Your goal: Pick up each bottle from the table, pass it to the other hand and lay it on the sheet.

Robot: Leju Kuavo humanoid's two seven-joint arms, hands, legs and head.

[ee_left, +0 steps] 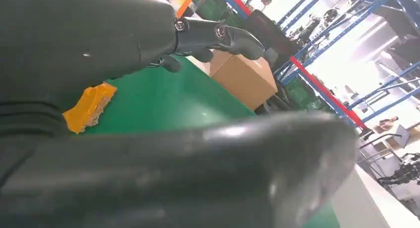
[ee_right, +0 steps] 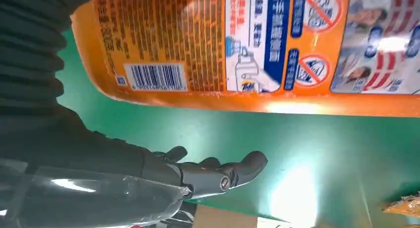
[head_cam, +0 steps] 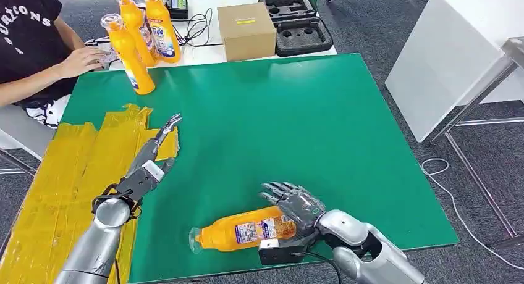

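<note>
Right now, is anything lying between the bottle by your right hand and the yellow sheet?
Nothing visible. Bare green mat lies between the lying bottle and the yellow sheet; the left hand hovers at the sheet's edge.

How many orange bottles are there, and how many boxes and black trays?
Orange bottles standing at the far edge: 3
Orange bottle lying by the right hand: 1
Cardboard box: 1
Black foam trays: 2
Total: 7
</note>
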